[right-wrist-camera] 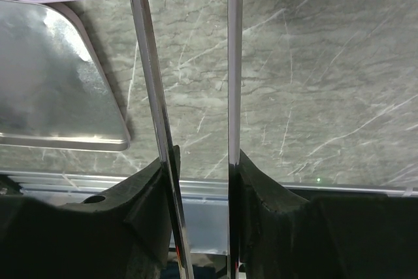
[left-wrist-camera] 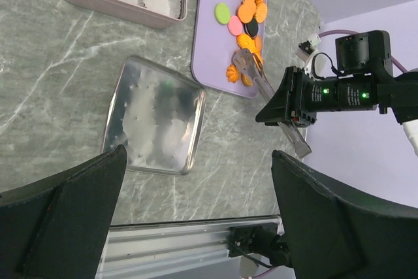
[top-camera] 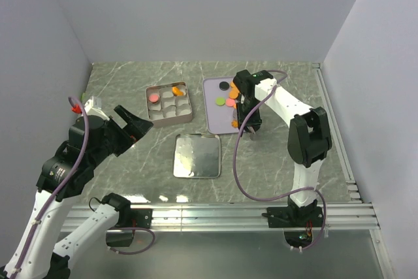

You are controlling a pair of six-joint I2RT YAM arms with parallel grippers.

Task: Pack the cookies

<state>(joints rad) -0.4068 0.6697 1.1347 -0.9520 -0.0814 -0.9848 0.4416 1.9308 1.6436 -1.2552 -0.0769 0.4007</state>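
The cookies [top-camera: 230, 102] lie on a lavender tray [top-camera: 212, 121]: mostly orange discs with pink, green and black ones [left-wrist-camera: 247, 11]. One pink and one orange cookie sit in paper cups of the open tin [top-camera: 168, 105]. My right gripper [top-camera: 250, 121] is shut on metal tongs [left-wrist-camera: 261, 82]. The two tong arms [right-wrist-camera: 234, 63] stand apart between the pads [right-wrist-camera: 171, 161]. Their tips rest among orange cookies at the tray's near end; I cannot tell if one is pinched. My left gripper [top-camera: 134, 122] hangs open and empty, left of the tin.
A silver lid [top-camera: 196, 155] lies upturned on the marble table in front of the tin and tray. The aluminium rail [top-camera: 222, 213] runs along the near edge. Grey walls close in the left, back and right sides.
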